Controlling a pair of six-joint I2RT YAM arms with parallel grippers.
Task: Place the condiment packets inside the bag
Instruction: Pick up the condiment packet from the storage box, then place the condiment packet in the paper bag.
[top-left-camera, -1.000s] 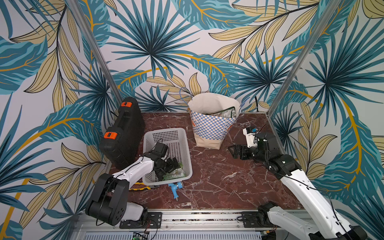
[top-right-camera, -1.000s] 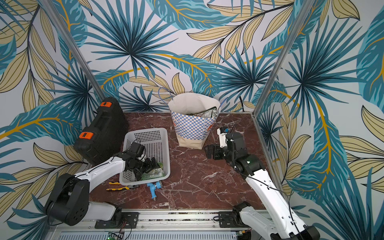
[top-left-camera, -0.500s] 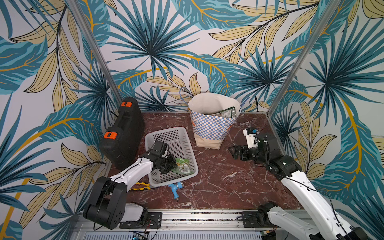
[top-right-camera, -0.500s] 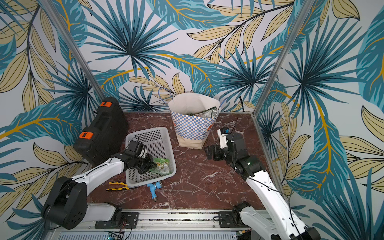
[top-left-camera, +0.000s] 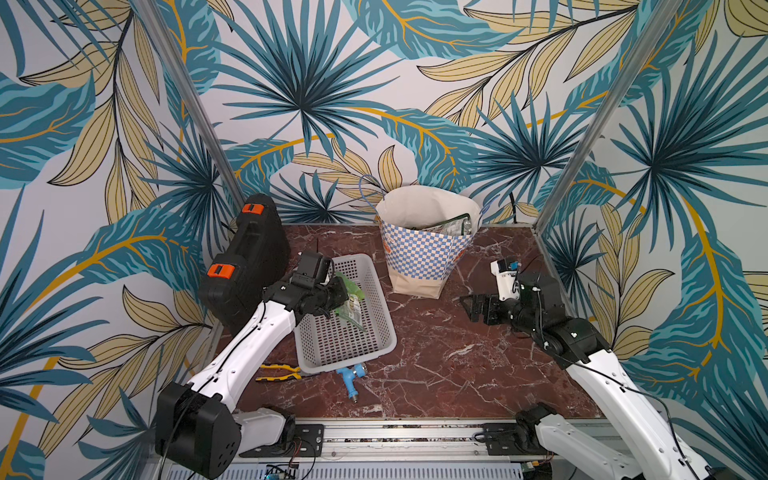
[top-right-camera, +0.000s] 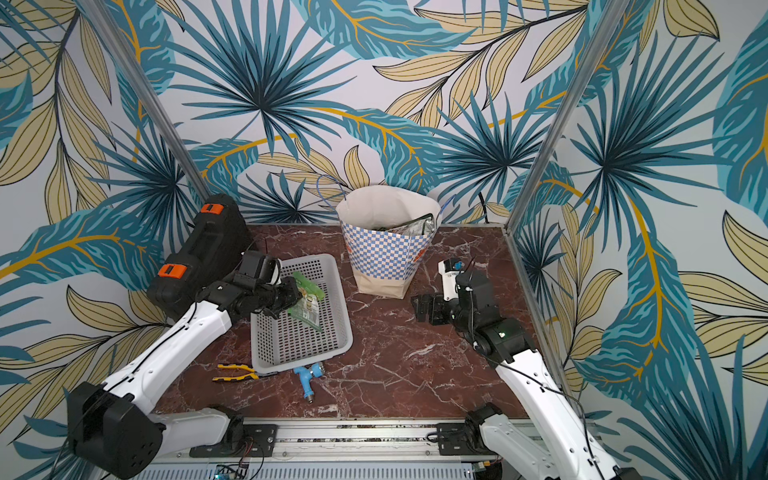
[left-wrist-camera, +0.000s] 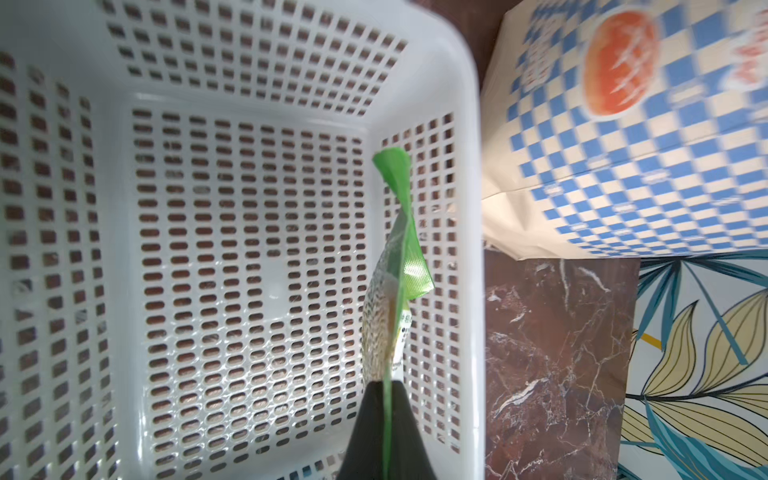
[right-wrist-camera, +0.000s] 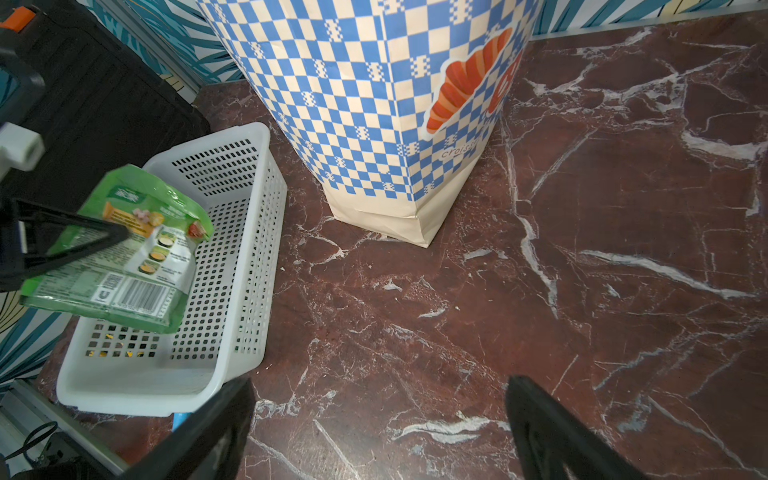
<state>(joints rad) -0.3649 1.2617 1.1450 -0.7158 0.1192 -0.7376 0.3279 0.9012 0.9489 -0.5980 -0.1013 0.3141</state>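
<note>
On the red marble tabletop (top-left-camera: 436, 365), the bag (top-left-camera: 419, 257) stands upright with several condiment packets (top-left-camera: 451, 226) inside. The left gripper (top-left-camera: 340, 297) pinches a green packet (top-left-camera: 353, 307) above the white basket (top-left-camera: 345, 349), which shows no others, so this is probably the final transfer. The right gripper (top-left-camera: 471, 307) hovers spread near the bag's base.

tall paper bag (top-left-camera: 424, 253): blue-and-cream check, plain cream base, orange croissant print. flat crinkly plastic packet (right-wrist-camera: 137, 266): green, white panel, black barcode. perforated plastic basket (top-left-camera: 340, 340): white. marble tabletop (top-left-camera: 457, 361): dark red, white veins. hard plastic case (top-left-camera: 249, 249): black, orange latches. wallpaper (top-left-camera: 299, 91): teal, tan leaves.
</note>
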